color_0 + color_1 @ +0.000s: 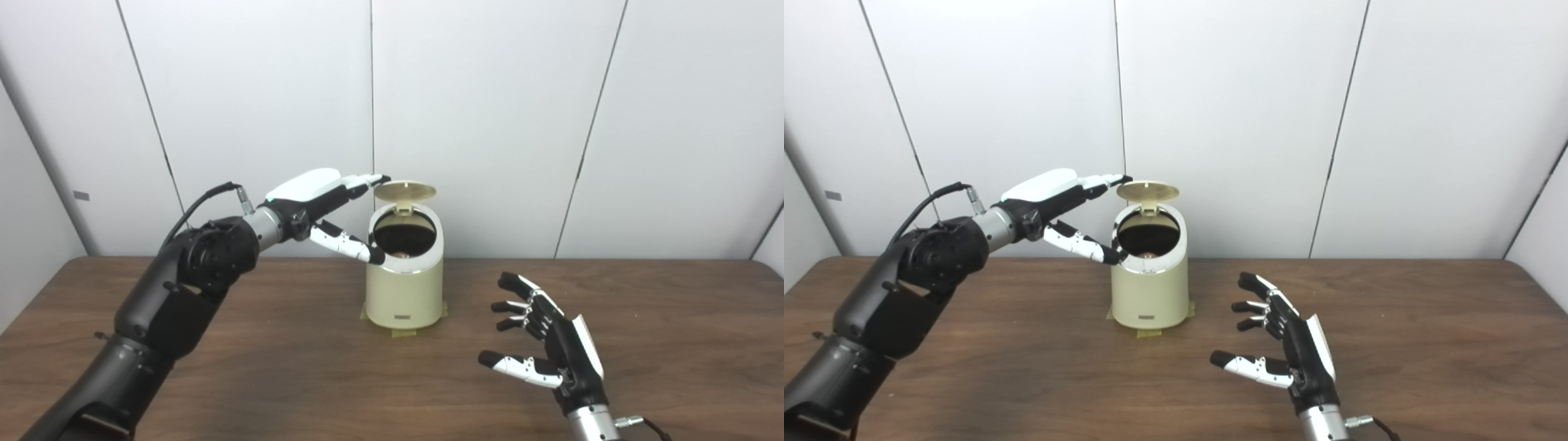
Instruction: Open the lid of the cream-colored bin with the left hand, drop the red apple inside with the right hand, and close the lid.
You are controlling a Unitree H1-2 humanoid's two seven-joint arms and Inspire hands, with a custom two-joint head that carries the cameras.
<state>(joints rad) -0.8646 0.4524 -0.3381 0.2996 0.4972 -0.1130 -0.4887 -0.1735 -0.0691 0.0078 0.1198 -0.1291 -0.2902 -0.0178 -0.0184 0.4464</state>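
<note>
The left hand, spread, is reaching the raised lid; a hard push risks tipping the bin. The apple is seemingly inside; the right hand is hovering splayed, holding nothing.

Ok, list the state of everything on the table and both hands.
Bin: upright, taped to the table.
Lid: raised open.
Apple: inside the bin, barely visible.
Left hand: open, fingertips at the lid's edge.
Right hand: open, empty, above the table.

Brown wooden table, white wall panels
</note>
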